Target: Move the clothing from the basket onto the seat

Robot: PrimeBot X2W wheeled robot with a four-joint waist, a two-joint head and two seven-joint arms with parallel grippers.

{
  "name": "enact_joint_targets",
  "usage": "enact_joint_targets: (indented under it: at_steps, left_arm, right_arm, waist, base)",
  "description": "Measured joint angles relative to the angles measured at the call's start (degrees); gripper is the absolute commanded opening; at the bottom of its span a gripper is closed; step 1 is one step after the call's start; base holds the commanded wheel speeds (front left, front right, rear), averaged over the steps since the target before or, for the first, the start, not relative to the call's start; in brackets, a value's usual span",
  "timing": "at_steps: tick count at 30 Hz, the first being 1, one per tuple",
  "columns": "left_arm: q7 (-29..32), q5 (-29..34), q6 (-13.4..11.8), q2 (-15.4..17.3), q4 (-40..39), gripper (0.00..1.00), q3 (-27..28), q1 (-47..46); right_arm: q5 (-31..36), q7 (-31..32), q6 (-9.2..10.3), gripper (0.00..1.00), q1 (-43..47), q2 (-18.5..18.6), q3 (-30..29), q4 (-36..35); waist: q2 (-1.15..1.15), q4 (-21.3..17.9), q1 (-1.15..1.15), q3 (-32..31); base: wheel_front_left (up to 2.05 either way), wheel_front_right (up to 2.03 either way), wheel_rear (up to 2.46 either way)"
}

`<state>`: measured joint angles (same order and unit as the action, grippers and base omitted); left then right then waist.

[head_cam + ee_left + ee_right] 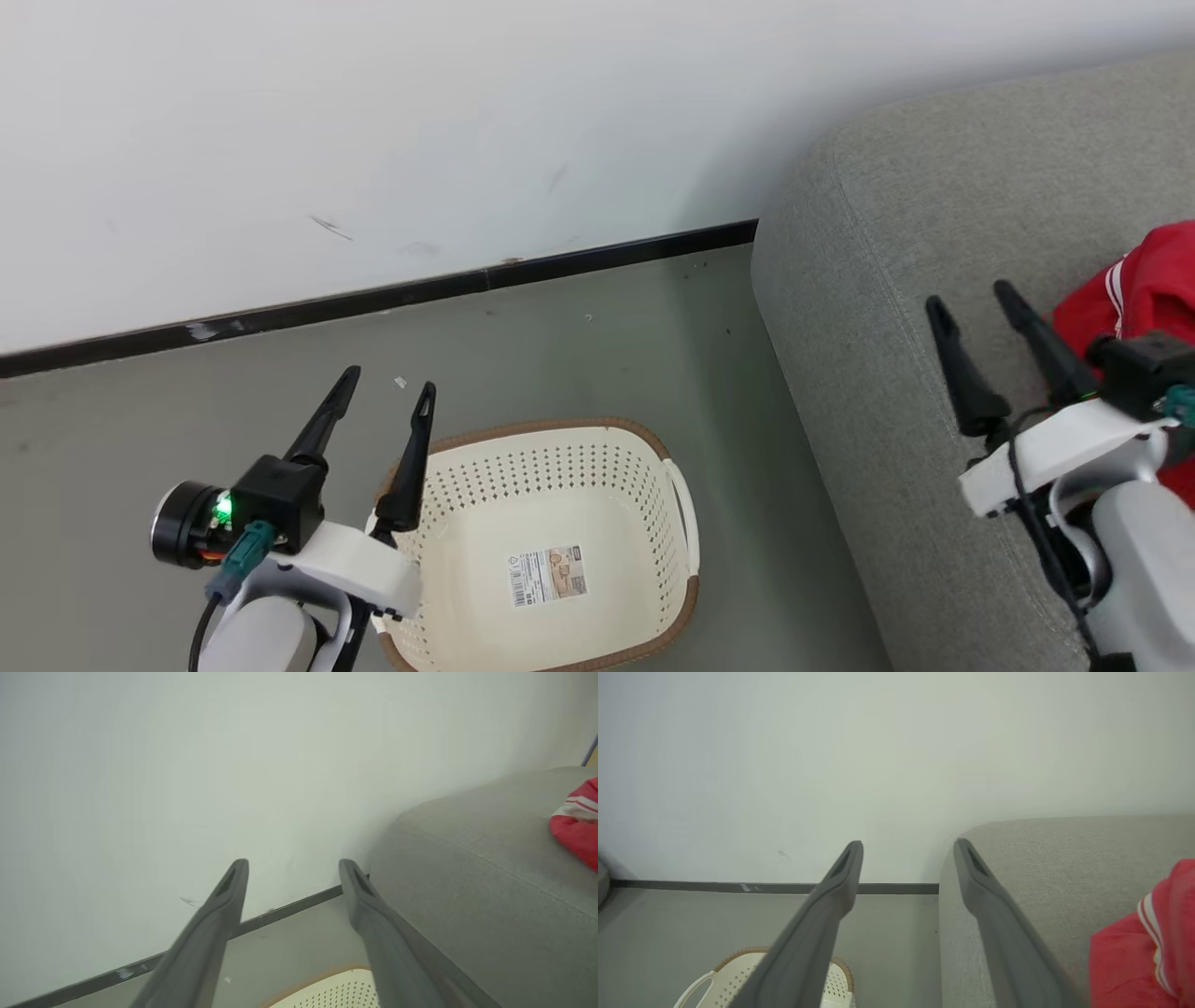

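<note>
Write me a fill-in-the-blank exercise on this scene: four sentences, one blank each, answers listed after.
1. In the head view, the basket stands to the ____ of the seat.
2. The clothing lying on the seat is white-striped and ____.
3. The left gripper and the right gripper both have their jaws ____.
4. The basket now holds ____ clothing.

Missing words: left; red; open; no
</note>
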<state>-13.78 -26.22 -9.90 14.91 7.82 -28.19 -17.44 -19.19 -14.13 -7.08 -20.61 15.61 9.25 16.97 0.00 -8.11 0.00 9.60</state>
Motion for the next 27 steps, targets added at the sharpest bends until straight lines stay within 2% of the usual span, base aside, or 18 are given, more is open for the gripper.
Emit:
enact_joint_targets:
  at_steps: [12, 27]
  left_arm:
    - [-0.44, -2.37, -4.14, -0.02, 0.69, 1.0, 5.7, 5.44]
    - [-0.51, -2.9, -5.41, -0.44, 0.85, 1.0, 7.59, 9.67]
  right_arm:
    - [3.13, -0.07, 0.0, 1.0, 4.49, -4.67, 5.09, -1.67]
    - [5.22, -0.07, 0.0, 1.0, 11.02, -7.24, 4.69, -1.57]
  waist:
    - [0.0, 3.2, 0.0, -3.53]
    - [0.0, 6.82, 0.0, -8.05]
  base:
    - [0.0, 0.0, 0.0]
    - [0.0, 0.0, 0.0]
